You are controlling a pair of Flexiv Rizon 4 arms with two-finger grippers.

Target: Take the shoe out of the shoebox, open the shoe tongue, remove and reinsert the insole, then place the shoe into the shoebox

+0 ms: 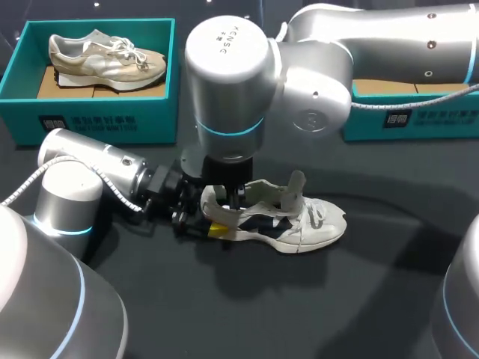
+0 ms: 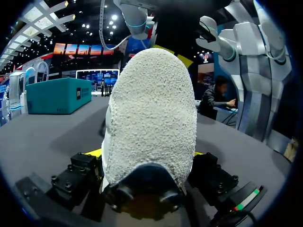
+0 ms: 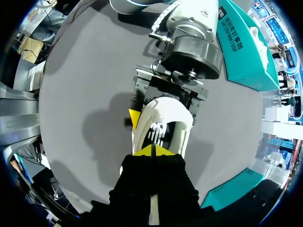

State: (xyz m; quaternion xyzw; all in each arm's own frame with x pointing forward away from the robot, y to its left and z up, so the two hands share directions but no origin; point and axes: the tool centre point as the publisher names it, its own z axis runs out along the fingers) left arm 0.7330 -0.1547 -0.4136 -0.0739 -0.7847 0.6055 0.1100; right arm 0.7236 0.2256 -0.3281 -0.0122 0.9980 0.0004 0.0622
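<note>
Seemingly an exhibition hall: rows of ceiling spotlights (image 2: 113, 17) and bright display screens (image 2: 78, 48) glow beyond the dark table (image 2: 47, 137).

White shoe (image 1: 303, 228) mid-table (image 1: 337, 299), left gripper (image 1: 212, 228) at its heel, right gripper (image 1: 233, 199) over its opening, teal shoebox (image 1: 97, 112) at far-left corner

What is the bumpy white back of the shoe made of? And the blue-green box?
The back of the shoe looks like soft, nubbly white fabric, maybe fleece or rough suede: it is covered in tiny bumps and has no shine. The shoebox seems to be cardboard with a matte teal coat: thin flat walls, and plain brown board shows inside, under the other shoe.
</note>
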